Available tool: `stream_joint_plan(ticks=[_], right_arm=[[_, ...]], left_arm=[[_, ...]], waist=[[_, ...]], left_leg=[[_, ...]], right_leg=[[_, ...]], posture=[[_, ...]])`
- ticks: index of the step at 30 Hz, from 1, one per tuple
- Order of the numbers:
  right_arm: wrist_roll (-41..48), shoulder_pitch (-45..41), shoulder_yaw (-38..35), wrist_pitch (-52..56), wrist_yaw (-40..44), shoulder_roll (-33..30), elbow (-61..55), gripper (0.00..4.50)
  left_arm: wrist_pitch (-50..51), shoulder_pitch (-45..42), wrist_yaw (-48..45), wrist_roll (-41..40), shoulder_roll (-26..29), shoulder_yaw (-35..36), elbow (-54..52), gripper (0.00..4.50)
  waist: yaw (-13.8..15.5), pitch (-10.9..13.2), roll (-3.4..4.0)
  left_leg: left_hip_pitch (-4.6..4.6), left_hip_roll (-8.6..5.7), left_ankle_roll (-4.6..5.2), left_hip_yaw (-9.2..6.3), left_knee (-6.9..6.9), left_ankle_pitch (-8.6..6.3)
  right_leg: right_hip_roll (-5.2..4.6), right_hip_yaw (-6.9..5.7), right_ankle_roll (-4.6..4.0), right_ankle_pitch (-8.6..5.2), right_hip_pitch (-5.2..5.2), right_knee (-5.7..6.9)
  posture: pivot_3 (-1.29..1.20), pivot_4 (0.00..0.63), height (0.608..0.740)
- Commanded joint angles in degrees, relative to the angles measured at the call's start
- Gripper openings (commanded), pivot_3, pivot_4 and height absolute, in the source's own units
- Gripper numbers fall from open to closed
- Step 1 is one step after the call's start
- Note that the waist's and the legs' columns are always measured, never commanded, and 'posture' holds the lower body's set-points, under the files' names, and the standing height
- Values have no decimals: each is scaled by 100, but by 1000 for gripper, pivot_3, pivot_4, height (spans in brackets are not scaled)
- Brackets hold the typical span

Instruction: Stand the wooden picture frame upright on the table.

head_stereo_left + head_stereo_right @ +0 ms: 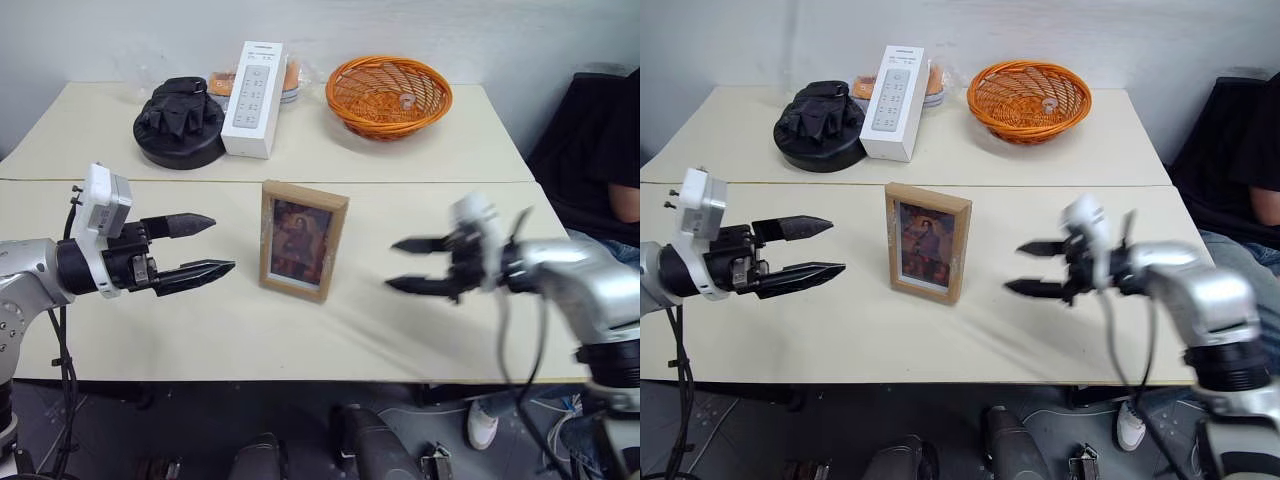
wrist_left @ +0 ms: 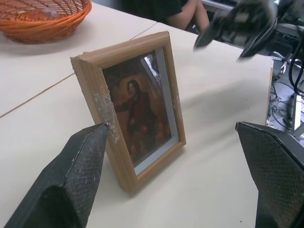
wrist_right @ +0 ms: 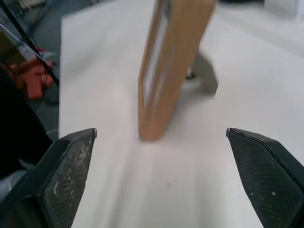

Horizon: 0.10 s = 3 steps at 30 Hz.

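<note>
Woven orange basket (image 1: 388, 95) holds one small pale item. Light-wood picture frame (image 1: 303, 241) upright on matte cream table (image 1: 420, 330). Left gripper (image 1: 205, 246) and right gripper (image 1: 407, 264): jaws spread, empty.

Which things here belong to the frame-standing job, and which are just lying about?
Job:
wooden picture frame, upright on its stand
table
left gripper, open
right gripper, open

Lying about:
white box
orange basket
black round object
</note>
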Motion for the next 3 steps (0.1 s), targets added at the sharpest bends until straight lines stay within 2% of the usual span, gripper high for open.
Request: stream_joint_plan(ticks=[1,3], right_arm=[[504,75,-242,284,257,-136,-364,4492],[516,94,-251,326,36,-23,-404,4492]], left_arm=[[-259,-106,-13,173,188,190,101,4500],[-379,-136,7,299,206,178,211,4500]], waist=[[-6,-2,-4],[-7,-2,-4]], left_leg=[[5,1,0,-1,-2,0],[6,0,0,1,-3,0]], right_leg=[[2,0,-1,-1,3,0],[2,2,-1,-1,4,1]], posture=[[0,150,740],[0,150,740]])
